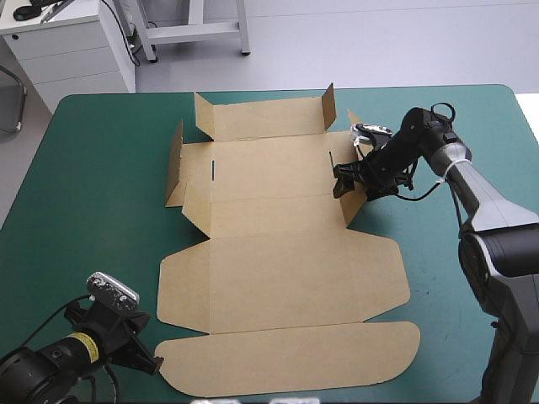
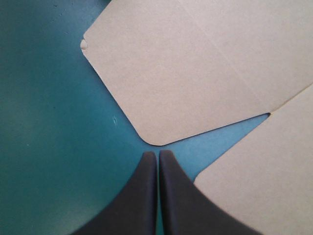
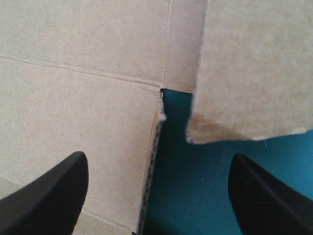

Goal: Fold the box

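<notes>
On the teal-green worktop (image 1: 93,194) the brown box (image 1: 278,278) lies mostly flat, probably light, stiff board best taken by a flap edge; the right tool (image 1: 344,181) gapes at its far-right flap, the left tool (image 2: 157,154) rests pinched together beside its near corner.

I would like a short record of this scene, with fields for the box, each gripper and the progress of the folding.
box: brown box, mostly flat on the teal-green cover
far flaps: far flaps partly raised
left gripper: left gripper shut, empty, pointing at the box's near left corner
right gripper: right gripper open, at the box's right edge, holding nothing
progress: walls not yet tucked
</notes>
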Controlling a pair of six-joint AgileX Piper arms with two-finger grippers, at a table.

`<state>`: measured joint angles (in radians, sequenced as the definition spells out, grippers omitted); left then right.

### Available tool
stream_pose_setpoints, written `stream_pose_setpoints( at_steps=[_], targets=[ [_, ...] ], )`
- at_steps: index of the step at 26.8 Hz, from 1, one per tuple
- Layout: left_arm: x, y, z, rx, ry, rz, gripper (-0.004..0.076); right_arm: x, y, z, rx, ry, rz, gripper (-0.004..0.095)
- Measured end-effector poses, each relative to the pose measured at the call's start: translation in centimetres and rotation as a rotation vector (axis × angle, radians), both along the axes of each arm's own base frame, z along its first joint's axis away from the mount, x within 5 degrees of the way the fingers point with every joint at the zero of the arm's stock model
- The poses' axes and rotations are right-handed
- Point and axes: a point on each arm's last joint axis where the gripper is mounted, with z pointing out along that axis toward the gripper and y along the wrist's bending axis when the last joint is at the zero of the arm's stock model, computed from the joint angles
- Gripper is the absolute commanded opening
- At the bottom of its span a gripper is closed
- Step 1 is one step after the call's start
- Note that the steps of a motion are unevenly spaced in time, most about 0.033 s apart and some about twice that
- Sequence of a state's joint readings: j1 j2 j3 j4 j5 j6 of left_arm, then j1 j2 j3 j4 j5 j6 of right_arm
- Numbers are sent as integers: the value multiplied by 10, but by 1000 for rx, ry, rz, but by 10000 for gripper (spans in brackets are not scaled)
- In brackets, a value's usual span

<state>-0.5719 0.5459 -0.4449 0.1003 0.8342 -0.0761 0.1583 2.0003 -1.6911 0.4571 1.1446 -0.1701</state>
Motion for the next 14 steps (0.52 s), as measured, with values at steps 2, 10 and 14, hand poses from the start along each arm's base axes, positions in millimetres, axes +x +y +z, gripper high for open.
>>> stream_pose_setpoints(
  at_steps=[2, 10, 14],
  targets=[
    [0, 0, 0, 0, 0, 0, -8, 2, 0, -3, 1, 4, -3, 422],
    [0, 0, 0, 0, 0, 0, -8, 2, 1, -4, 0, -18, 43, -15],
    [0, 0, 0, -1, -1, 0, -8, 3, 3, -3, 14, -45, 85, -15]
  ],
)
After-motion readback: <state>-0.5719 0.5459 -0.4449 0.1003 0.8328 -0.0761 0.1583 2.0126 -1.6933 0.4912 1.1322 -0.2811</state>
